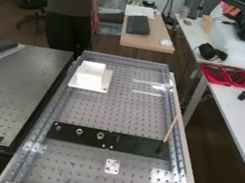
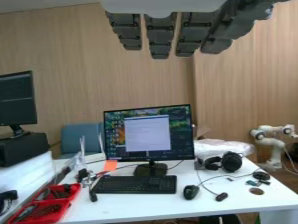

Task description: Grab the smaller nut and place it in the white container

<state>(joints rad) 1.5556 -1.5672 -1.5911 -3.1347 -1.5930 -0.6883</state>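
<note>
Robot hand is open, smaller nut stands on the black bar

The hand [image 2: 159,37] hangs with straight, relaxed fingers in the wrist view, and it grips nothing. Behind the fingers are a wooden wall and a white desk [image 2: 126,210] with a monitor [image 2: 148,132], a keyboard [image 2: 135,184] and headphones [image 2: 231,161].

In the high view, the smaller nut [image 1: 57,128] stands on the flat black bar [image 1: 139,145], near its left end. Beside it in the row come the larger nut [image 1: 79,132] and then the bearing [image 1: 100,136]. At the other end of the bar a thin brown stick [image 1: 171,129] rises at a tilt, close to the right edge of the bench [image 1: 103,111].

Between the bar and the white container [image 1: 92,80] lies bench surface full of small holes. The container stands upright near the far left corner; what is inside, I cannot tell. On the side table, red trays [image 1: 223,83] hold dark things.
</note>
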